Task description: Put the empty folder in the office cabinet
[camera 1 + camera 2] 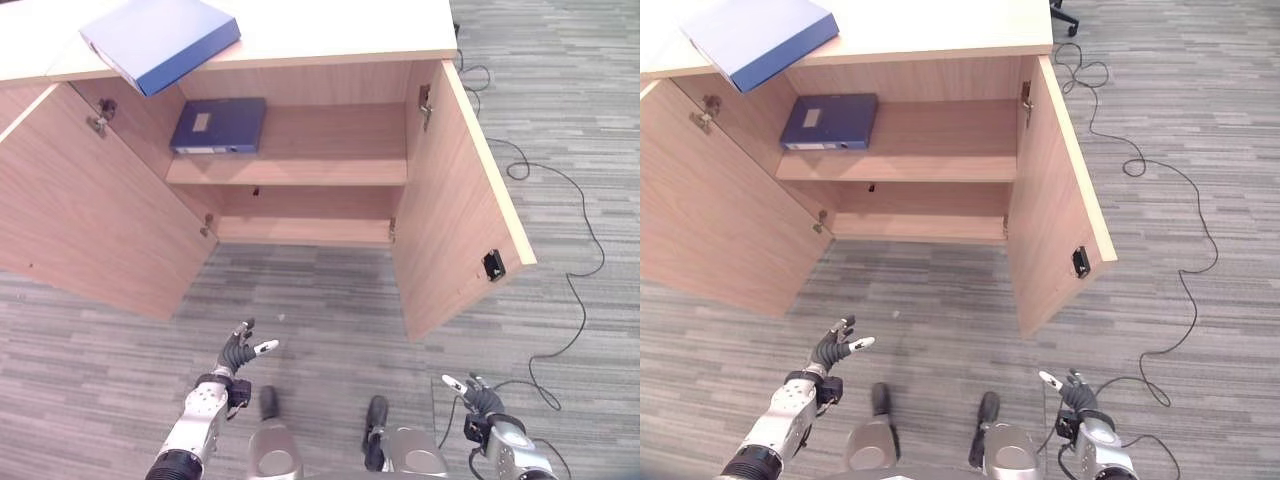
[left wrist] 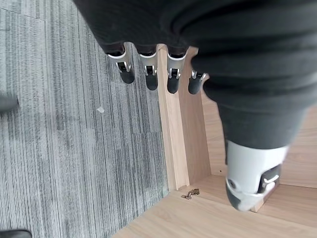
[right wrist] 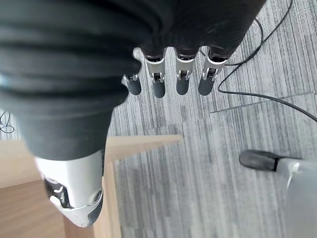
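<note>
1. Nearest us, the left hand hovers low over the carpet, fingers straight and loosely spread, nothing in its grasp. Its wrist view looks along them to the edge of the left door.
2. The right hand hangs lower still, off to the right, fingers relaxed and extended, empty too.
3. Further on, the cabinet stands with both doors swung wide. That clears the way to the shelves, a sensible setup for loading.
4. On the upper shelf one blue folder already lies flat, tucked to the left. Room remains beside it.
5. Farthest, on the top, a second blue folder sits skewed, a corner overhanging the front edge. Likely that's the one to stow, and the overhang offers an easy grip.
6. Both hands are well apart from it, so I judge the reach is not yet begun.
</note>
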{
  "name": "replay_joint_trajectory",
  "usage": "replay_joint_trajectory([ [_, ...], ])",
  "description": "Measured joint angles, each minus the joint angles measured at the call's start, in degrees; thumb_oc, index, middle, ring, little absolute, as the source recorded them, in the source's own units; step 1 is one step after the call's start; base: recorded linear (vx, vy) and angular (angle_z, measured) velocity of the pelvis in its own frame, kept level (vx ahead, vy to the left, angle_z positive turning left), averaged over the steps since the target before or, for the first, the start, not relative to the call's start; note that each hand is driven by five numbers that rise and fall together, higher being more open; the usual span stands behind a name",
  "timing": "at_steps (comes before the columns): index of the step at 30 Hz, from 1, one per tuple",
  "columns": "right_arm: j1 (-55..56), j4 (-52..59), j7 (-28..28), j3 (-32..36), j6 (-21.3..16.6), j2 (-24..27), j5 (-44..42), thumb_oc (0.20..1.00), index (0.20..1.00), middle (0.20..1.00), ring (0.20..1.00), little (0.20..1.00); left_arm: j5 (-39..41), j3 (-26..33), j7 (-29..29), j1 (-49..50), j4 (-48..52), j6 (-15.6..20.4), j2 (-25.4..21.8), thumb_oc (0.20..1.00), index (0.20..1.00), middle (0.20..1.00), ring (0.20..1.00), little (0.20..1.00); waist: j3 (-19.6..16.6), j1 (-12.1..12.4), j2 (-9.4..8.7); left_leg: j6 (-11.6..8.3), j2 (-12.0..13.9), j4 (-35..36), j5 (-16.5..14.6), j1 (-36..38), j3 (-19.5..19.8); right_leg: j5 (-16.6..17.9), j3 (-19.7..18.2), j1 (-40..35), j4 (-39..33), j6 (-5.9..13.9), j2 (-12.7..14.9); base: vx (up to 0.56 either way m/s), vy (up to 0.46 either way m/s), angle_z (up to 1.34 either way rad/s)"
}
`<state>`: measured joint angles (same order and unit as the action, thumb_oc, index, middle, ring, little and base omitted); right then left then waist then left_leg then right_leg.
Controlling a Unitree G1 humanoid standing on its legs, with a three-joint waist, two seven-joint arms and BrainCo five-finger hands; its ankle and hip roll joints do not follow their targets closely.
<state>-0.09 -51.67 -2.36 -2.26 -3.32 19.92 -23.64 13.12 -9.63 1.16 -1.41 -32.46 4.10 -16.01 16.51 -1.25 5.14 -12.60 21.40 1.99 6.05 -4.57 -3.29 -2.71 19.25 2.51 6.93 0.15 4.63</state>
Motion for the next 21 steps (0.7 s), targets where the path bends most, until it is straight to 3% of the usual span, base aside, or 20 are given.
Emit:
replay_joint_trajectory([
  [2, 0.83, -0.04, -0.09, 0.11, 0.19, 0.12, 0.0, 1.0, 1.0, 1.0, 1.0, 1.0, 0.0, -0.04, -0.01, -0.24, -0.01, 0.07, 0.52, 1.0, 1.0, 1.0, 1.0, 1.0, -0.17, 0.05, 0.33, -0.55, 0.16, 0.51, 0.34, -0.22, 1.81, -1.26, -0.17, 0.74, 2.06, 1.51, 1.32, 0.15, 0.298, 0.05],
  [3, 0.98, 0.11, -0.06, 0.08, 0.2, 0.37, 0.01, 1.0, 1.0, 1.0, 1.0, 1.0, -0.01, -0.11, 0.04, -0.17, -0.1, 0.07, 0.53, 1.0, 1.0, 1.0, 1.0, 1.0, -0.19, 0.08, 0.92, 0.76, 0.13, 0.27, 1.06, -0.47, 1.89, -2.3, -1.01, 1.21, 4.25, 2.0, 2.52, 0.21, 0.375, 0.08],
  [4, 1.22, 0.05, -0.09, -0.01, 0.29, 0.18, 0.03, 1.0, 1.0, 1.0, 1.0, 1.0, -0.02, -0.38, 0.06, -0.63, -0.66, 0.17, 0.71, 1.0, 1.0, 1.0, 1.0, 1.0, -0.07, 0.21, 0.83, 0.86, 0.2, -1.08, 1.19, -2.78, 2.11, -4.33, -1.07, 1.62, 6.95, 4.24, 5.74, 0.23, 0.369, 0.1],
  [5, 1.73, 0.09, -0.09, 0.1, 0.31, 0.29, 0.03, 1.0, 1.0, 1.0, 1.0, 1.0, -0.03, -0.63, 0.11, -0.62, -1.04, 0.16, 0.64, 1.0, 1.0, 1.0, 1.0, 1.0, -0.33, 0.25, 1.36, 1.31, -0.13, -1.39, 1.22, -3.51, 1.83, -4.92, -1.8, 1.68, 8.29, 5.54, 6.82, 0.24, 0.411, 0.03],
  [6, 2.33, 0.2, 0.2, -0.51, 0.31, 0.87, 0.07, 1.0, 1.0, 1.0, 1.0, 1.0, -0.02, -1.06, 0.42, 0.02, -0.94, 0.19, 0.86, 1.0, 1.0, 1.0, 1.0, 1.0, -0.39, 0.59, 1.7, 5.07, 0.02, -1.51, 1.5, -4.09, 1.76, -5.77, -4.03, 2.01, 9.83, 7.36, 8.1, 0.23, 0.396, -0.2],
  [7, 2.38, -0.12, 0.21, -0.43, 0.34, 1.48, 0.11, 1.0, 1.0, 1.0, 1.0, 1.0, -0.02, -1.8, 0.41, 1.27, -1.17, 0.15, 1.39, 1.0, 1.0, 1.0, 1.0, 1.0, -1.2, 1.2, 3.06, 5.31, -0.02, -1.65, 1.79, -4.77, 3.32, -5.75, -5.09, 1.92, 10.09, 10.0, 9.24, 0.24, 0.418, -0.33],
  [8, 1.61, -1.45, -0.18, -0.11, 0.46, -0.01, 0.16, 1.0, 1.0, 1.0, 1.0, 1.0, -0.01, -1.56, 0.5, 1.24, -1.92, 0.01, 0.25, 1.0, 1.0, 1.0, 1.0, 1.0, -0.98, 1.65, 0.67, -1.73, -3.88, -3.53, 0.69, -4.69, 2.96, -5.41, -7.82, 1.39, 9.66, 10.82, 12.32, 0.22, 0.379, -0.04],
  [9, 1.69, -1.16, 0.28, -1.07, 0.87, -1.99, 0.26, 1.0, 1.0, 1.0, 1.0, 1.0, -0.01, -1.54, 0.59, 0.92, -1.67, 0.06, -1.33, 1.0, 1.0, 1.0, 1.0, 1.0, -1.38, 1.65, -2.4, 0.19, -7.51, -4.52, -0.18, -5.59, 2.74, -5.09, -12.05, 0.77, 7.08, 9.59, 14.05, 0.25, 0.388, 0.32],
  [10, 2.05, -1.16, 0.57, -1.28, 1.23, -3.65, 0.36, 1.0, 1.0, 1.0, 1.0, 1.0, -0.02, -1.59, 0.59, 0.35, -1.35, 0.22, -2.55, 1.0, 1.0, 1.0, 1.0, 1.0, -1.52, 1.74, -4.41, 1.16, -9.65, -6.59, -0.93, -6.96, 2.31, -3.31, -12.99, -0.58, 4.28, 8.46, 15.85, 0.33, 0.455, 0.77],
  [11, 2.03, -1.25, 0.93, -1.24, 1.55, -6.72, 0.7, 1.0, 1.0, 1.0, 1.0, 1.0, -0.01, -1.59, 0.58, -1.22, -1.26, 0.2, -4.52, 1.0, 1.0, 1.0, 1.0, 1.0, -1.69, 2.64, -6.36, 2.84, -12.02, -12.5, -4.11, -10.32, 2.38, 3.13, -14.02, -3.76, -1.74, 7.03, 17.66, 0.26, 0.327, 0.53],
  [13, 1.47, -0.82, 1.28, -1.38, 1.5, -8.39, 0.7, 1.0, 1.0, 1.0, 1.0, 1.0, -0.01, -1.6, 0.64, -1.26, -1.24, 0.17, -5.5, 1.0, 1.0, 1.0, 1.0, 1.0, -1.88, 4.28, -6.82, 4.31, -12.86, -15.33, -6.32, -10.32, 1.96, 8.64, -15.35, -4.95, -3.89, 6.02, 17.9, 0.11, 0.24, 0.14],
  [14, 1.02, 0.08, 1.78, -2.0, 1.29, -8.85, 0.71, 1.0, 1.0, 1.0, 1.0, 1.0, 0.0, -1.52, 0.71, -1.28, -0.85, 0.2, -5.63, 1.0, 1.0, 1.0, 1.0, 1.0, -1.93, 4.53, -6.02, 5.01, -13.25, -15.32, -6.7, -9.62, 2.06, 7.84, -15.52, -4.83, -2.91, 8.5, 18.36, 0.07, 0.393, 0.01],
  [15, -0.37, -0.23, 1.69, -1.75, 1.22, -9.72, 0.67, 1.0, 1.0, 1.0, 1.0, 1.0, 0.0, -2.01, 0.69, -1.84, -0.72, 0.53, -8.18, 1.0, 1.0, 1.0, 1.0, 1.0, -2.21, 4.62, -7.66, 6.54, -14.63, -16.6, -7.83, -10.57, 0.34, 15.91, -15.38, -2.96, -2.39, 8.31, 18.62, 0.08, 0.516, 0.0],
  [17, -2.74, -0.16, 1.4, -2.41, 1.36, -9.33, 0.67, 1.0, 1.0, 1.0, 1.0, 1.0, 0.04, -1.97, 0.65, -3.11, -0.98, 0.52, -8.84, 1.0, 1.0, 1.0, 1.0, 1.0, -2.1, 5.0, -8.32, 7.51, -15.4, -16.18, -8.31, -11.37, -1.22, 18.2, -15.29, -0.31, -1.81, 8.23, 20.1, 0.04, 0.395, -0.28],
  [18, -3.58, 0.0, 1.41, -2.43, 1.3, -9.3, 0.67, 1.0, 1.0, 1.0, 1.0, 1.0, 0.05, -1.89, 0.71, -3.1, -0.56, 0.54, -8.73, 1.0, 1.0, 1.0, 1.0, 1.0, -2.04, 5.08, -8.34, 8.07, -15.67, -16.76, -8.61, -11.93, -2.19, 20.89, -15.18, 0.92, -2.38, 7.59, 20.3, 0.1, 0.596, -0.41],
  [19, -4.61, 0.2, 1.26, -3.09, 1.35, -9.26, 0.65, 1.0, 1.0, 1.0, 1.0, 1.0, 0.02, -1.86, 0.43, -2.43, -0.31, 0.46, -8.69, 1.0, 1.0, 1.0, 1.0, 1.0, -1.65, 4.32, -7.7, 9.31, -15.8, -17.54, -9.29, -12.05, -3.19, 25.4, -12.64, 2.7, -0.61, 5.04, 20.26, 0.09, 0.472, -0.36],
  [20, -4.54, 0.46, 1.21, -3.98, 1.38, -9.1, 0.65, 1.0, 1.0, 1.0, 1.0, 1.0, 0.02, -1.81, 0.45, -2.19, -0.02, 0.47, -8.45, 1.0, 1.0, 1.0, 1.0, 1.0, -1.55, 3.95, -7.37, 10.27, -15.97, -17.09, -9.47, -11.25, -3.44, 28.45, -12.18, 3.77, 0.91, 4.71, 20.34, 0.09, 0.452, -0.23],
  [21, -4.39, 0.39, 1.27, -4.22, 1.34, -9.3, 0.62, 1.0, 1.0, 1.0, 1.0, 1.0, 0.01, -1.77, 0.44, -2.19, -0.24, 0.49, -8.26, 1.0, 1.0, 1.0, 1.0, 1.0, -1.11, 4.03, -6.7, 10.74, -15.65, -15.36, -9.11, -9.87, -3.18, 26.58, -12.96, 6.01, 5.64, 6.32, 20.37, 0.03, 0.145, -0.07],
])
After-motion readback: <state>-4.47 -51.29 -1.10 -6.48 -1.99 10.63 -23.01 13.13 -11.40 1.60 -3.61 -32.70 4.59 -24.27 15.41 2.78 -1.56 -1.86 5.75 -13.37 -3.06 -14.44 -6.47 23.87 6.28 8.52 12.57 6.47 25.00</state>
